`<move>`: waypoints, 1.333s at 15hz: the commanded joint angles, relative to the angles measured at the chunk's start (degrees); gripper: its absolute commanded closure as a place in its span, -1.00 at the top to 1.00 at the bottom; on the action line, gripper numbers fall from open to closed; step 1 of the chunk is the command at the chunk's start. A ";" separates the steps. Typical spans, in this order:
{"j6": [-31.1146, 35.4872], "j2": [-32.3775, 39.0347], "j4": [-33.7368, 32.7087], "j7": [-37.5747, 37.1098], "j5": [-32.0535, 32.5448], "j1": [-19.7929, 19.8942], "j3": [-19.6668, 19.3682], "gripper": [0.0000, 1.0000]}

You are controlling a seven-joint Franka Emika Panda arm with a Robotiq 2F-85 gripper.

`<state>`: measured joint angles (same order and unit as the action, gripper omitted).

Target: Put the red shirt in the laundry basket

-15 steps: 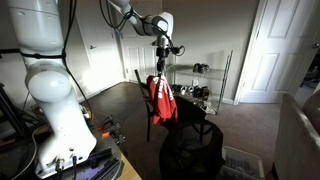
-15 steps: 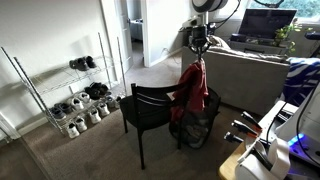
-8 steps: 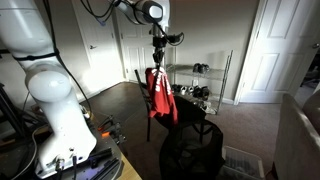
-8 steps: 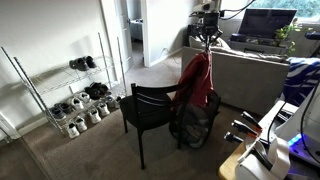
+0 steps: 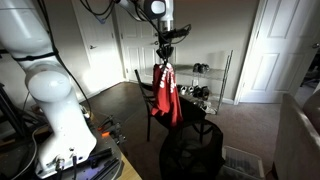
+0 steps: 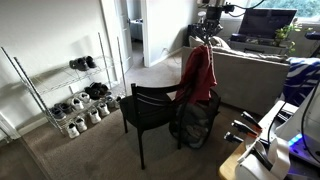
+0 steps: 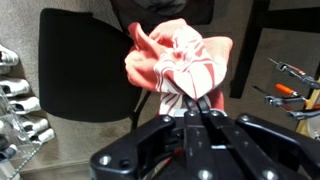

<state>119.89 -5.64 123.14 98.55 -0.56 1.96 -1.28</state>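
The red shirt [image 5: 167, 92] hangs limp from my gripper [image 5: 164, 58], which is shut on its top. It dangles beside the dark wooden chair [image 5: 151, 112] and above the dark mesh laundry basket [image 5: 193, 152]. In an exterior view the shirt [image 6: 199, 76] hangs from the gripper [image 6: 205, 40] over the basket [image 6: 195, 122], behind the chair [image 6: 148, 108]. In the wrist view the bunched shirt [image 7: 182, 58], red with white patches, is pinched at the fingertips [image 7: 196, 101], with the chair seat [image 7: 80, 60] below.
A wire shoe rack [image 6: 60, 90] with several shoes stands by the wall. A grey sofa [image 6: 255, 70] is behind the basket. Tools [image 7: 285, 80] lie on the floor. White doors [image 5: 265, 50] are at the back.
My gripper has risen with the shirt. The shirt has lifted higher off the chair back and now hangs stretched longer above the basket.
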 commanded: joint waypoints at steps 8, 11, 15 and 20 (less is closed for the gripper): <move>0.64 9.74 -8.97 -28.18 8.11 2.85 -4.31 -0.98; -0.02 11.19 -10.93 -31.06 7.60 3.59 -4.77 -0.98; 0.75 9.33 -10.36 -33.26 7.10 4.11 -4.79 -0.98; 0.41 10.03 -11.54 -35.63 7.08 4.25 -4.79 -0.98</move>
<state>121.55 4.60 112.43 64.59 6.40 5.69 -6.42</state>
